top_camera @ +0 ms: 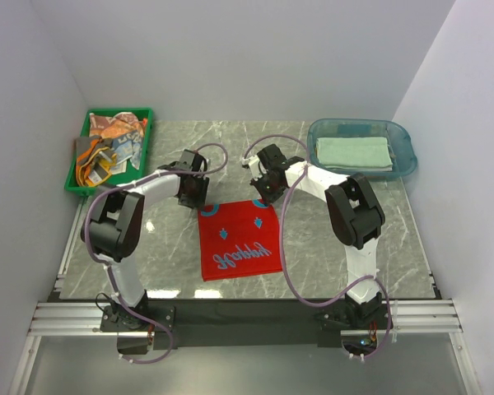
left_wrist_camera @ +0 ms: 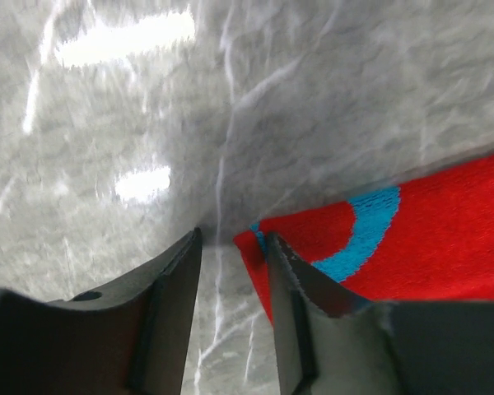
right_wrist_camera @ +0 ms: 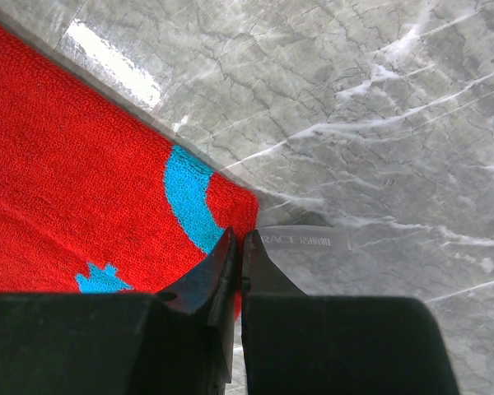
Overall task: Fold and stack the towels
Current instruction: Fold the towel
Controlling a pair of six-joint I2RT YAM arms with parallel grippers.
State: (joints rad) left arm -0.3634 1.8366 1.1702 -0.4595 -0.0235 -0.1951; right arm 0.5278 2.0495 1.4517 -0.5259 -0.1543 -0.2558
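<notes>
One red towel (top_camera: 240, 239); one pale green towel (top_camera: 354, 152); one tub (top_camera: 407, 155); one tray (top_camera: 72, 184) of uncountable towels (top_camera: 111, 144).

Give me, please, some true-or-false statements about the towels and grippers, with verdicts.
1. The red towel lies spread flat on the table. True.
2. The left gripper has its jaws shut tight. False: a gap shows between them, by the towel's corner.
3. The blue tub holds a folded green towel. True.
4. The green tray is empty. False: crumpled towels lie in it.
5. The right gripper has its jaws wide open. False: they are nearly closed at the towel's far right corner.
</notes>
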